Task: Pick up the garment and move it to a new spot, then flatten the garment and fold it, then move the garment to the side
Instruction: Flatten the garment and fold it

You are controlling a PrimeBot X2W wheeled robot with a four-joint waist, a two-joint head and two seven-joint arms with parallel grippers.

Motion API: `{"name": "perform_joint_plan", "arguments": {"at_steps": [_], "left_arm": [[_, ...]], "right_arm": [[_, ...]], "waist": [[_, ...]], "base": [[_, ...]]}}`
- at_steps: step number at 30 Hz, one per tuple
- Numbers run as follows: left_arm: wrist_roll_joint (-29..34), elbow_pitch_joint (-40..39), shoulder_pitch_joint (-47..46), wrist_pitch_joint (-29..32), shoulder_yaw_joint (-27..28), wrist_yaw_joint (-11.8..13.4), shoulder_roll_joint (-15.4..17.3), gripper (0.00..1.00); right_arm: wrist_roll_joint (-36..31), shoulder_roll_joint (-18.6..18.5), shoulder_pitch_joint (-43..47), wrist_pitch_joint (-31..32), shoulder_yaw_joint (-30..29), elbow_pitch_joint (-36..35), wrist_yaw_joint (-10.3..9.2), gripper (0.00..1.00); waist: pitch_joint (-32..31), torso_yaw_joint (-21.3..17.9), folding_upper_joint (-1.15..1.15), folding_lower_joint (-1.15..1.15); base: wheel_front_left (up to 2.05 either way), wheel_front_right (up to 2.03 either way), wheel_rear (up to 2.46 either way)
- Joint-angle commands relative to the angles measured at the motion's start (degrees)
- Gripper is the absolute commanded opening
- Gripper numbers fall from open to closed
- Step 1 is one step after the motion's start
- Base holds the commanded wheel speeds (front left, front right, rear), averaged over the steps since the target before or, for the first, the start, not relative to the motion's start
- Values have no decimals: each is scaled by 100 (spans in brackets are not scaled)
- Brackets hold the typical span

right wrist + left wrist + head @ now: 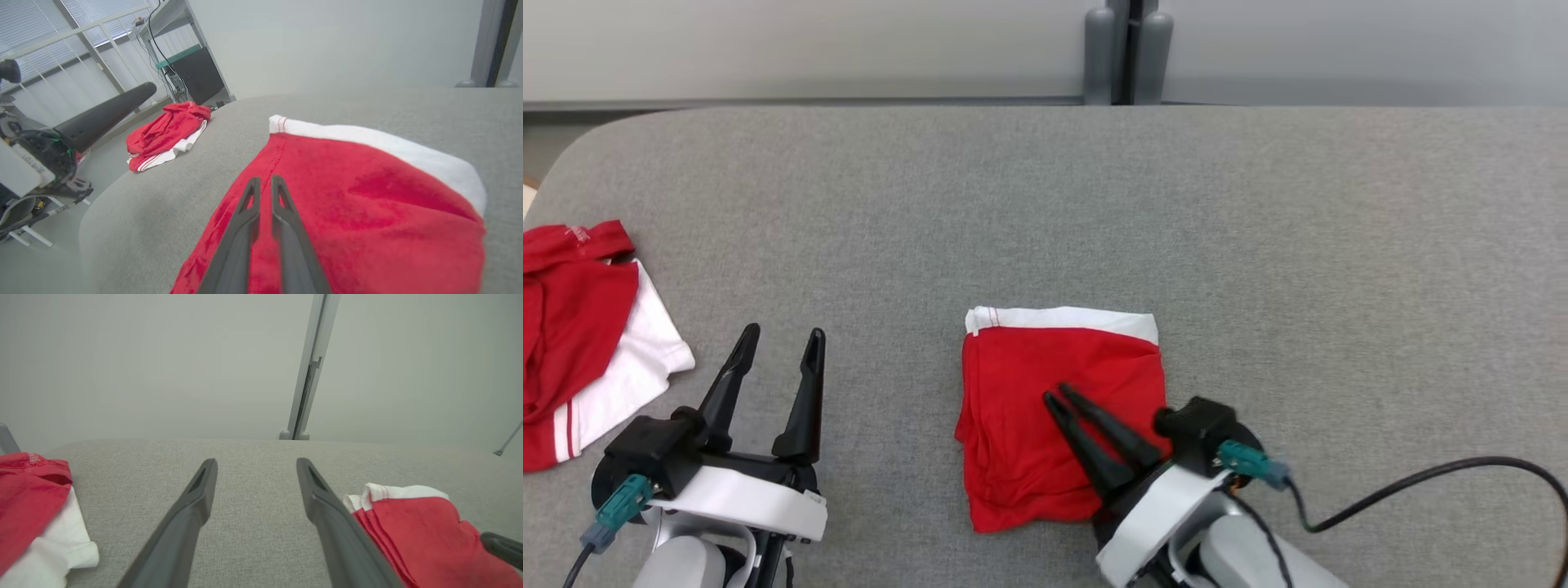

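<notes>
The garment (pixel 1021 425) is a red cloth with a white band along its far edge, folded into a small square at the middle of the grey table (pixel 1094 204). It also lies at the lower right of the left wrist view (pixel 416 531) and close below the right wrist camera (pixel 367 196). My right gripper (pixel 1058 394) hovers over its near right part, fingers pointing up-left with only a slim gap between the tips (pixel 263 179) and no cloth pinched. My left gripper (pixel 783 331) stands wide open over bare table left of the garment (pixel 256 461).
A second red and white pile of clothing (pixel 572 327) lies at the table's left edge (pixel 28 498) (pixel 167 130). A grey post (pixel 1127 49) stands behind the far edge. A black cable (pixel 1421 474) trails from my right wrist.
</notes>
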Motion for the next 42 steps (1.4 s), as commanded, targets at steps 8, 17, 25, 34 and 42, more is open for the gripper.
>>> {"name": "perform_joint_plan", "arguments": {"at_steps": [8, 17, 25, 34, 42], "left_arm": [[99, -7, 315, -24, 128, 104, 47, 100], [174, -81, 618, 46, 158, 295, 139, 100], [214, -191, 1026, 130, 202, 522, 204, 100], [251, -353, 1410, 256, 124, 651, 241, 100], [214, -454, 1610, 332, 94, 753, 233, 100]], "right_arm": [[-773, -20, 479, -172, -1666, -177, -1, 100], [-1761, -16, 1345, -24, -3416, -965, -1, 100], [-2003, -19, 2123, 471, -3945, -1678, -1, 100], [-2166, -20, 2735, 926, -4142, -2282, -1, 100], [-2165, -19, 3113, 1199, -4267, -2639, -1, 100]], "waist": [[-473, -296, 0, 0], [-907, -430, 0, 0], [-1291, -459, 0, 0], [-1549, -499, 0, 0], [-1717, -492, 0, 0]], "base": [[0, 0, 0], [0, 0, 0], [0, 0, 0], [0, 0, 0], [0, 0, 0]]}}
